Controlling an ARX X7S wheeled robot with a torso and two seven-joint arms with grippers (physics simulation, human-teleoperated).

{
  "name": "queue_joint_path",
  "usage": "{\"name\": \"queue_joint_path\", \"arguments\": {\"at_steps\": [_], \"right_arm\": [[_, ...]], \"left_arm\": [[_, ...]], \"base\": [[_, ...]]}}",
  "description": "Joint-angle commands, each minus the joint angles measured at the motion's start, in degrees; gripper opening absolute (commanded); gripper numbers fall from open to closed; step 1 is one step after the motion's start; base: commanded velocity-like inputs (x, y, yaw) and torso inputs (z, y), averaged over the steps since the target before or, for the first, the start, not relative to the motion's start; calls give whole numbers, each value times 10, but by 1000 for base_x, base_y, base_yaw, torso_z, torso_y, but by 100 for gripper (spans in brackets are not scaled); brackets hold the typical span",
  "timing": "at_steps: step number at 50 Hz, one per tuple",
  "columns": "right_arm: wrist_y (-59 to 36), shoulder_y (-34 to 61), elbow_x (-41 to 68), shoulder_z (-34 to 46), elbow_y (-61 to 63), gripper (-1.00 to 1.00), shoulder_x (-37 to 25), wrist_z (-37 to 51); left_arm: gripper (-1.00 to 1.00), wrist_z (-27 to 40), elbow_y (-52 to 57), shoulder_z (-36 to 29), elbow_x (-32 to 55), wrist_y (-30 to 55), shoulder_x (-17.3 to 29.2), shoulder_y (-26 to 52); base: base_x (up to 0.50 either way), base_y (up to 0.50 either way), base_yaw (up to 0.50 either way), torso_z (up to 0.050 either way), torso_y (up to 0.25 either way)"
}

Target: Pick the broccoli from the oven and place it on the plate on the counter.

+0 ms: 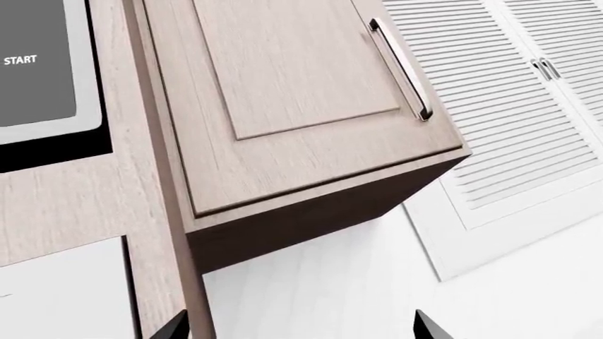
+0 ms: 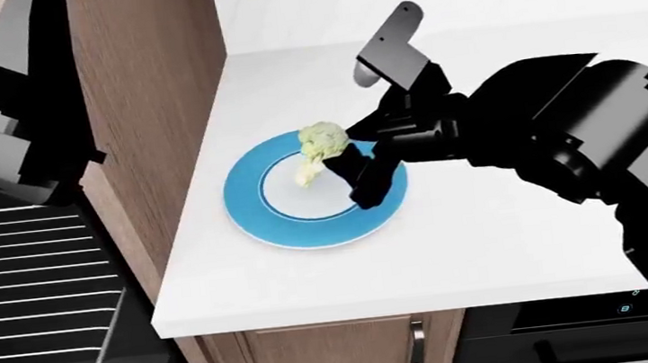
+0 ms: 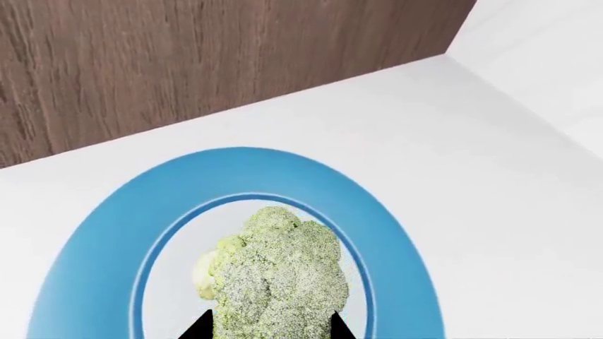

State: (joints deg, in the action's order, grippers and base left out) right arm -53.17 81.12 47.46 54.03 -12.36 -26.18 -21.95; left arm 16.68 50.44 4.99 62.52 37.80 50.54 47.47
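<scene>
We are holding the broccoli (image 2: 321,150) over the white middle of the plate (image 2: 253,216), which is sitting on the white table (image 2: 524,242) beside the tall wooden panel (image 2: 152,91). Our right gripper (image 2: 353,162) is reaching in from the right, and its jaws are clamped on the floret: in the right wrist view the two dark tips are pressing against the sides of the bumpy crown. Whether the stalk is already touching the plate, we cannot tell.

Our left gripper (image 1: 301,328) is hanging away from the work, its jaws standing apart with nothing between them, looking at a cabinet door (image 1: 292,70) with a metal handle (image 1: 400,67).

The oven rack (image 2: 23,303) is showing bare at the lower left of the head view. So we are judging the picking and the carrying as done. What seems left is lowering the floret if needed, letting go, and pulling the arm clear.
</scene>
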Motion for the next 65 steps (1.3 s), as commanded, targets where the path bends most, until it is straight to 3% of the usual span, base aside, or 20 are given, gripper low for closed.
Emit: {"name": "queue_joint_path", "arguments": {"at_steps": [1, 38, 39, 65], "right_arm": [[-3, 3, -5, 4, -9, -100, 9, -8], [4, 7, -26, 23, -52, -100, 37, -3], [6, 8, -29, 24, -57, 100, 39, 0], [43, 7, -16, -9, -22, 100, 18, 2]], "left_arm": [[100, 0, 0, -2, -2, -2, 0, -1], [100, -1, -2, 2, -5, -11, 5, -11], [100, -1, -2, 1, -4, -11, 5, -10], [100, 3, -1, -4, -3, -11, 7, -9]], "base": [[0, 0, 0, 0, 0], [0, 0, 0, 0, 0], [0, 0, 0, 0, 0], [0, 0, 0, 0, 0]]}}
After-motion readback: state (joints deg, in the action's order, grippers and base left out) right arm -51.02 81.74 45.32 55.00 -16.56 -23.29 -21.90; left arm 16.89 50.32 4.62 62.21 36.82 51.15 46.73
